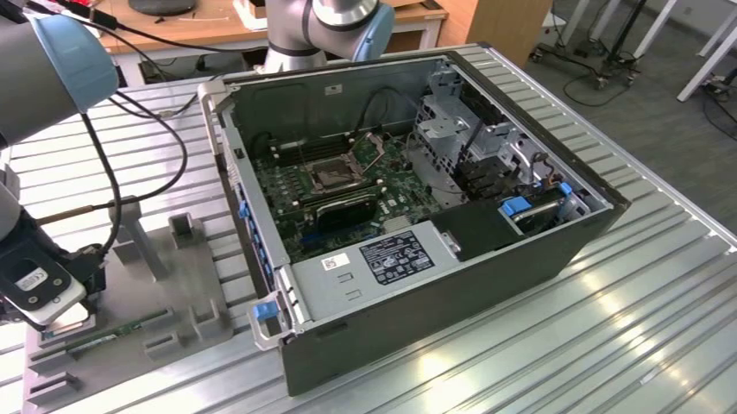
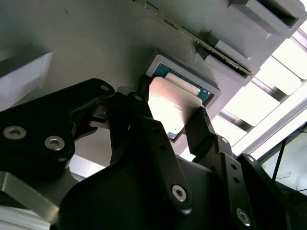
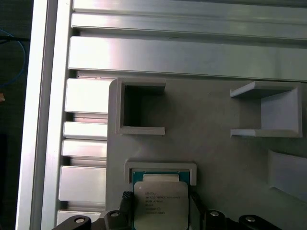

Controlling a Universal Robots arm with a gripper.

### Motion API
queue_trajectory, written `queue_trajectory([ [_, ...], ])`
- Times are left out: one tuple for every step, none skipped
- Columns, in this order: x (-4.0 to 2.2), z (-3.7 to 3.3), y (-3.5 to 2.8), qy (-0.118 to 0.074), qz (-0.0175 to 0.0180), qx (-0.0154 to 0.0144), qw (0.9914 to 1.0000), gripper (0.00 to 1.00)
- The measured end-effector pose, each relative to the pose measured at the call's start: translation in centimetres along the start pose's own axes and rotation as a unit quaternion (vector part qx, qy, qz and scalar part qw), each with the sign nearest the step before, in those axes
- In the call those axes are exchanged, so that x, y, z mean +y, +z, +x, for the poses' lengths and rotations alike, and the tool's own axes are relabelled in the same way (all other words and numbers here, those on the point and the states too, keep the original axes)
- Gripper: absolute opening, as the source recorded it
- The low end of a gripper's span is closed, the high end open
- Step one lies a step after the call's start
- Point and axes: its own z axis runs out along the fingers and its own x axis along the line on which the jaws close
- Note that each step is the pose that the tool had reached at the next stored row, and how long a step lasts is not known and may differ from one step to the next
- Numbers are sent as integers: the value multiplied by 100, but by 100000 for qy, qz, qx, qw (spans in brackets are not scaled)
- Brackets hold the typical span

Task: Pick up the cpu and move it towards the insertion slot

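The cpu (image 3: 160, 203), a silvery square chip on a green base, lies in a shallow pocket of the grey fixture (image 3: 211, 153). In both wrist views my gripper (image 2: 170, 112) straddles it, with one black finger (image 2: 140, 103) against each opposite side of the cpu (image 2: 172, 103). The chip still sits low in its pocket. In the exterior view my gripper (image 1: 58, 321) hangs over the fixture (image 1: 173, 285) at the exterior view's left. The insertion slot (image 1: 334, 175), a silver-framed square socket, sits on the green board inside the open computer case (image 1: 553, 250), well away from the gripper.
A thin green memory stick (image 1: 110, 332) lies along the fixture near the gripper. Grey fixture posts (image 1: 136, 228) and open pockets (image 3: 139, 108) stand close by. The case walls, drive cage (image 1: 461, 138) and internal cables surround the socket. Ribbed aluminium table (image 1: 645, 328) lies beneath everything.
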Motion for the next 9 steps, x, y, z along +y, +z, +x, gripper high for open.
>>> queue_trajectory([
  [0, 0, 0, 2, 0, -2, 100000, 55],
  [0, 1, 0, 2, 0, -1, 100000, 55],
  [0, 1, 0, 3, 1, 0, 100000, 55],
  [0, 1, 0, 1, 2, 0, 100000, 55],
  [0, 1, 0, 0, 0, 1, 100000, 55],
  [0, 2, 0, 1, 0, 1, 100000, 55],
  [0, 2, 0, 4, 1, 2, 100000, 55],
  [0, 2, 0, -1, -3, -3, 100000, 55],
  [0, 2, -2, -1, -7, -9, 100000, 55],
])
